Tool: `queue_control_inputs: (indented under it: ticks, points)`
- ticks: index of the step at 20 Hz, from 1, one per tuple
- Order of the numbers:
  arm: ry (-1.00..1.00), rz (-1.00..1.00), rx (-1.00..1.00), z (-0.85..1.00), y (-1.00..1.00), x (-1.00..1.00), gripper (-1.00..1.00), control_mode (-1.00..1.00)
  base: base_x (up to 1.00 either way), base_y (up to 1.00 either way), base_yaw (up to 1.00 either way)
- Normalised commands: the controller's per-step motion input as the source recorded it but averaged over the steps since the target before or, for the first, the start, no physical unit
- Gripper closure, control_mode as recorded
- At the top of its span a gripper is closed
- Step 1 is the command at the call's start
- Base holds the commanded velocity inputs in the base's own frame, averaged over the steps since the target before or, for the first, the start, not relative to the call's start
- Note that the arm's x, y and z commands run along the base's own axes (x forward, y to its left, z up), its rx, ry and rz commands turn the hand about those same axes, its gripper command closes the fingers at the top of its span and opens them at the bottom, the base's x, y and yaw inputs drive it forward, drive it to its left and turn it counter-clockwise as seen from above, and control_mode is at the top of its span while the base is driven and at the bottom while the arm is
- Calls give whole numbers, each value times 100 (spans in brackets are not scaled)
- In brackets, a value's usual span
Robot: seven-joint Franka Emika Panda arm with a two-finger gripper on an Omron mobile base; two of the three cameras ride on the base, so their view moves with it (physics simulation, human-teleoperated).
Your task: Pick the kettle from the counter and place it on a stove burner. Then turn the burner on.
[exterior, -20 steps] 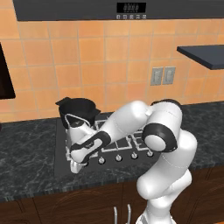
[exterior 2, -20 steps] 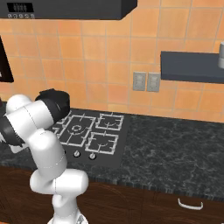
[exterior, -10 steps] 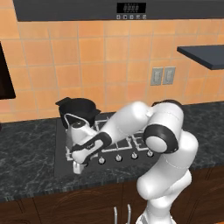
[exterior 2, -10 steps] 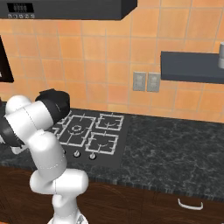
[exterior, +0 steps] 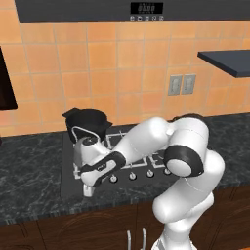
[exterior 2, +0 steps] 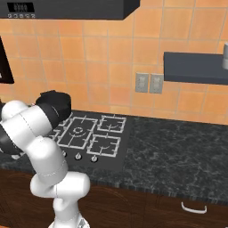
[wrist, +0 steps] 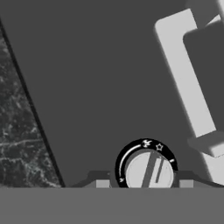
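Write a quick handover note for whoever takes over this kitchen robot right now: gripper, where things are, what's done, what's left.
Gripper: down at the leftmost stove knob, fingertips either side of it; whether it has closed on the knob cannot be told.
Kettle: sitting on the front-left burner of the stove, just in front of the black pot.
Counter: kettle no longer on it.
Done: kettle placed on a burner.
Left: turn that knob to switch the burner on; no flame is visible.
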Motion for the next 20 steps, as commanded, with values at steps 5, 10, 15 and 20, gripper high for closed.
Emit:
queue_control_inputs:
  ticks: [5, 10, 15, 20]
  points:
    - [-3, 11, 0, 99, 1, 0, 100, -100, 0, 0, 0]
    - [-5, 8, 0, 100, 1, 0, 100, -100, 0, 0, 0]
    - [-24, 4, -1, 74, 0, -51, 100, -100, 0, 0, 0]
    - [-25, 0, 0, 63, 0, -77, 100, -100, 0, 0, 0]
